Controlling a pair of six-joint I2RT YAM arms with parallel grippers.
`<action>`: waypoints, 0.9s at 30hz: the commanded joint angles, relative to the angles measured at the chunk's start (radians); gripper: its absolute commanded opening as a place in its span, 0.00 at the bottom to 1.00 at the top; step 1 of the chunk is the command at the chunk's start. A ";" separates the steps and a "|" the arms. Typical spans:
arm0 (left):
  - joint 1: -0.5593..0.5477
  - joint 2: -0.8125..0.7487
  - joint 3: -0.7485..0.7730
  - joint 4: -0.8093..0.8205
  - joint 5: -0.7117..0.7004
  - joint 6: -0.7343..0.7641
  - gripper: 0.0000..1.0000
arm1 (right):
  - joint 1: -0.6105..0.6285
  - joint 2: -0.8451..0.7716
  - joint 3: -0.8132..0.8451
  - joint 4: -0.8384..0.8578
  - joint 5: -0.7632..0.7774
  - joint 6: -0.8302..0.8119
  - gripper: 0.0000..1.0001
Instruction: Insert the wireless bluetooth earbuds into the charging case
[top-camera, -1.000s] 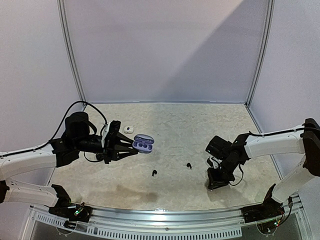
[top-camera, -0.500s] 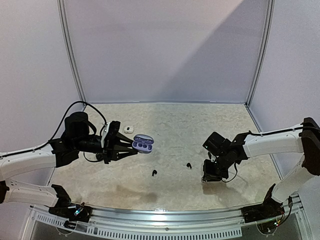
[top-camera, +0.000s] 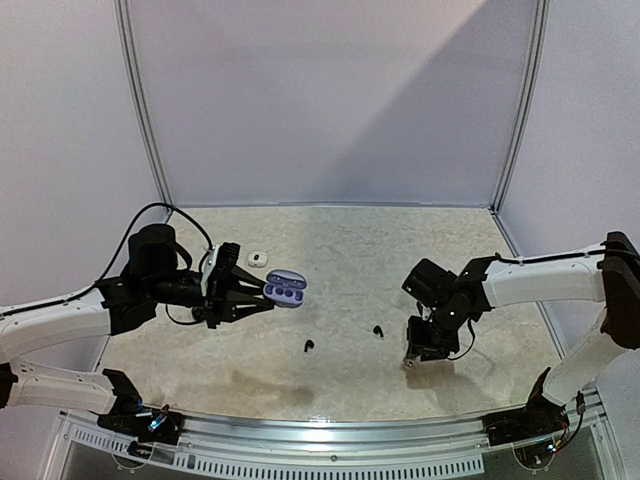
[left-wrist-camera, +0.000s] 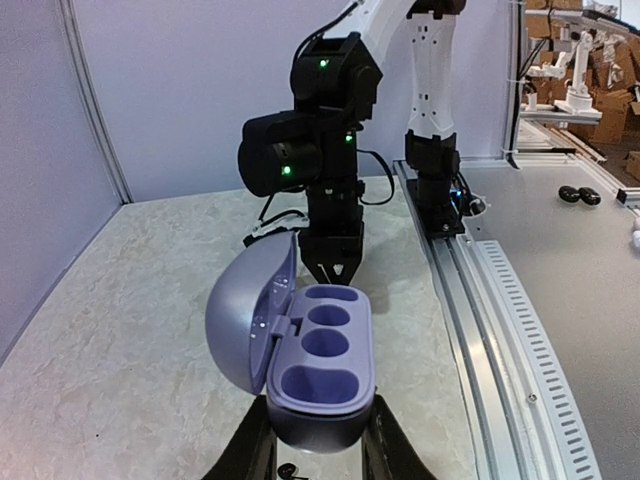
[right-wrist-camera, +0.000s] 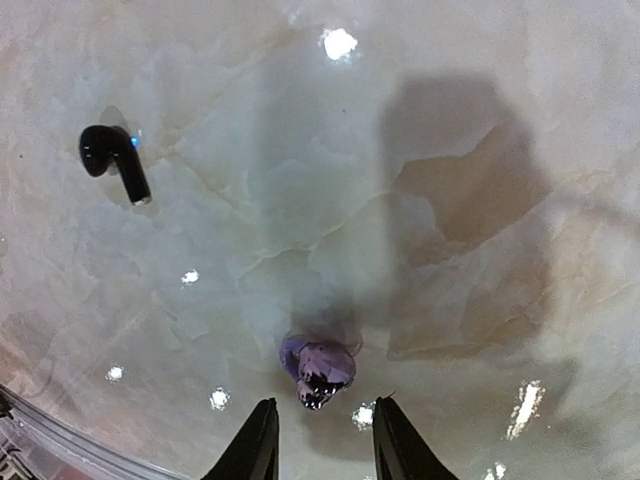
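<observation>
Left wrist view: your left jaws pinch the open lilac charging case (left-wrist-camera: 320, 365) aloft. Your right jaws stand spread over a silvery earbud (right-wrist-camera: 318, 368) lying on the tabletop (right-wrist-camera: 450, 150), apparently untouched; a black earbud (right-wrist-camera: 112, 155) lies apart.

Walls (top-camera: 330, 100): standing plain and pale lilac around three sides.
Corner posts (top-camera: 140, 110): running up silvery at the panel joints.
Bench (top-camera: 340, 240): showing beige marbled top, catching bright glints.
Near rail (top-camera: 330, 440): edging the bench, perforated metal.
</observation>
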 joint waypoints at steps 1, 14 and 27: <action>-0.004 -0.012 -0.012 -0.011 -0.005 0.015 0.00 | 0.004 -0.027 0.122 -0.147 0.054 -0.137 0.34; -0.006 -0.034 -0.010 -0.049 -0.017 0.026 0.00 | -0.063 0.201 0.271 -0.182 0.008 -0.405 0.09; -0.004 -0.028 -0.011 -0.041 -0.018 0.029 0.00 | -0.057 0.184 0.107 -0.083 -0.055 -0.319 0.01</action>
